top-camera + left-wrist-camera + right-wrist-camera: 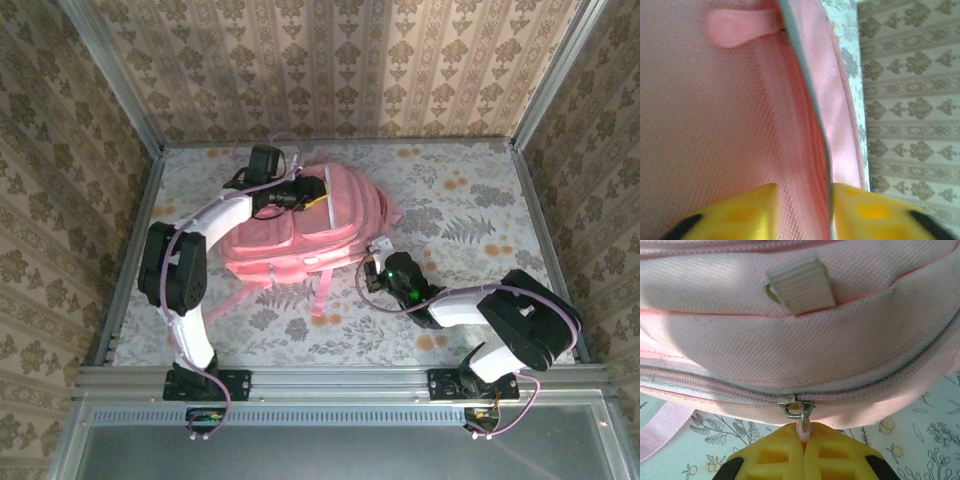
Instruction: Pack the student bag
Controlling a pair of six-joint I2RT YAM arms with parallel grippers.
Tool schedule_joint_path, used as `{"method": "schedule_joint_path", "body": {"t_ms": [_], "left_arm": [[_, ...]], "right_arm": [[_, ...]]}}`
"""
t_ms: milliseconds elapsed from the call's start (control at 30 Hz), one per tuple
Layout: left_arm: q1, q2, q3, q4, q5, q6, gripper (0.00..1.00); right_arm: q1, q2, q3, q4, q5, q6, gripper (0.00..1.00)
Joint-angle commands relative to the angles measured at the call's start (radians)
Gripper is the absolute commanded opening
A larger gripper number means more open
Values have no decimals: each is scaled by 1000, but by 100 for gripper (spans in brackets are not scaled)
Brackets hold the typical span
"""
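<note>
The student bag [300, 235], a large soft pink backpack, lies on the table left of centre. My left gripper [305, 195] is over its middle. In the left wrist view its yellow fingers [740, 217] stand apart, and the bag's pink mesh lining [715, 125] and seam edge [822, 150] run between them. My right gripper [378, 262] is at the bag's right lower edge. It [804, 440] is shut on the small pink zip pull [804, 427], which hangs from the metal slider [796, 405] of a zip along the bag [815, 330].
Pink straps [322, 290] trail off the bag towards the near edge. The floral table [470, 210] has free room to the right of the bag. Metal posts and wallpapered walls [340, 60] close in three sides, and a rail [340, 378] runs along the front.
</note>
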Motion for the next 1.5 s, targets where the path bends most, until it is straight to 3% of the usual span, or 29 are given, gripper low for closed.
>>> {"method": "schedule_joint_path", "body": {"t_ms": [0,133,300,433,533,733,867,1233,1467], "left_arm": [[21,-115,8,-156,-92,107,51],[26,-275,-67,-199,-150,138,57],[30,-532,-270,-208,-210,65,58],[47,-801,-507,-210,-273,-68,58],[61,-1013,-676,-305,-395,-243,67],[66,-1277,-929,-248,-429,-465,79],[59,-1303,-1062,-92,-444,-557,78],[11,-1142,-1130,122,-546,-558,63],[6,-986,-1087,231,-572,-489,45]], "right_arm": [[15,-47,13,-85,20,38,0],[82,-92,10,-174,63,32,0],[210,-143,24,-265,114,35,0],[303,-153,81,-388,139,104,0],[356,-140,90,-354,115,140,0],[459,-41,198,-324,87,175,0],[479,13,251,-266,61,206,0],[479,79,303,-184,-15,268,0],[479,91,309,-190,-49,264,0]]}}
